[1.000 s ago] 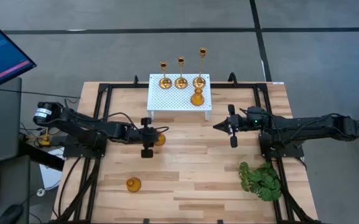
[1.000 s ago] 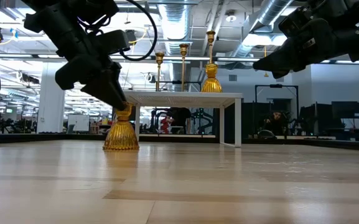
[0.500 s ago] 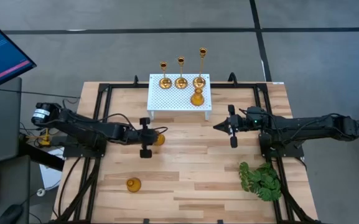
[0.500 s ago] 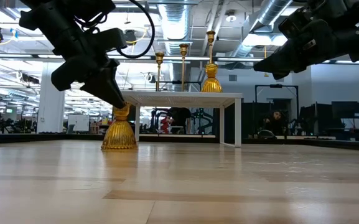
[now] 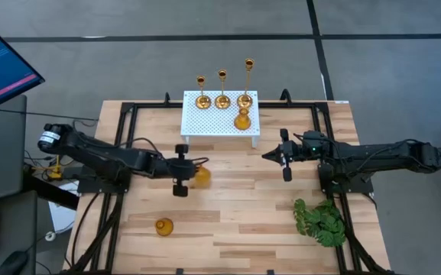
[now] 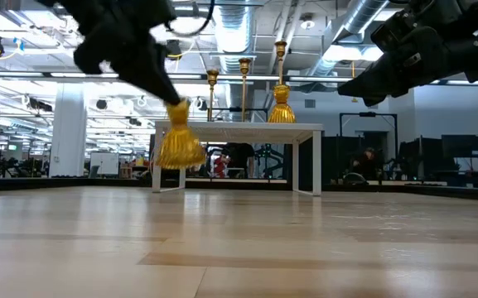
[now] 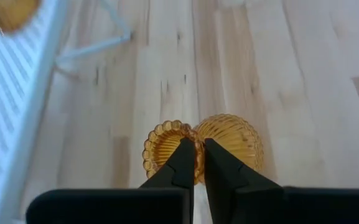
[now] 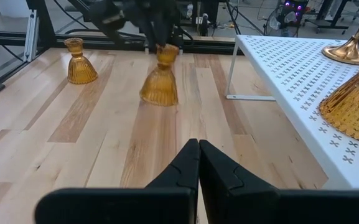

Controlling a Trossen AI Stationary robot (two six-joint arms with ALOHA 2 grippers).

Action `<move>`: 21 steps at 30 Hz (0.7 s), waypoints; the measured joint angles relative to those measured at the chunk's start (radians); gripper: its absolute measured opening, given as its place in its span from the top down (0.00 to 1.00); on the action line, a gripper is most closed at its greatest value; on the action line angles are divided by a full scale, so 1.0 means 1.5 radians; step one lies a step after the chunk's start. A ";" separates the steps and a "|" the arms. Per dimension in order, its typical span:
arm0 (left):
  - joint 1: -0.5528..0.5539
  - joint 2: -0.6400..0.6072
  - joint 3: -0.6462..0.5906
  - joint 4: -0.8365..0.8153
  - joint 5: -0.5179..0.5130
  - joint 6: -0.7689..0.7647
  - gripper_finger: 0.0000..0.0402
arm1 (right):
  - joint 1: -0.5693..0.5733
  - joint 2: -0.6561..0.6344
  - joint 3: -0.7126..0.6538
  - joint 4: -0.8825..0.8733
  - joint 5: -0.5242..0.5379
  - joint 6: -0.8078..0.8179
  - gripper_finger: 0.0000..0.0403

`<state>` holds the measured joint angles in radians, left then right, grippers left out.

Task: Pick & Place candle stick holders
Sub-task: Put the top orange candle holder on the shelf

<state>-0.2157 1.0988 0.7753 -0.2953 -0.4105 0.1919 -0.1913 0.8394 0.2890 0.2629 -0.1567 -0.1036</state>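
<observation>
Held clear of the table (image 5: 228, 206) — a squat amber candle stick holder (image 6: 179, 142), pinched at its neck by the left tool (image 5: 179, 170), bulb end hanging down and tilted a little off upright. Lay just short of the white perforated stand (image 5: 220, 118), off to its left front corner, well nearer the left arm than the right. Probably called for a lift over the stand's edge toward the squat holder on the stand (image 5: 241, 120), beside the three slim brass sticks (image 5: 222, 90). Waited mid-table, fingers pressed together on nothing — the right tool (image 5: 285, 155). Stood alone near the front-left edge, another squat holder (image 5: 163, 226).
</observation>
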 joint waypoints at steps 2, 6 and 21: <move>-0.001 -0.002 0.025 -0.011 -0.001 0.033 0.97 | 0.000 0.000 0.000 0.000 0.000 0.000 1.00; 0.000 -0.002 0.077 -0.029 -0.051 0.110 0.97 | 0.001 0.000 0.000 -0.001 0.000 0.000 1.00; 0.175 0.011 0.265 -0.030 -0.026 0.309 0.97 | 0.001 0.000 0.000 -0.012 0.000 0.000 1.00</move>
<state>0.0473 1.1148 1.1723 -0.3408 -0.4493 0.6557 -0.1905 0.8394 0.2890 0.2443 -0.1570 -0.1036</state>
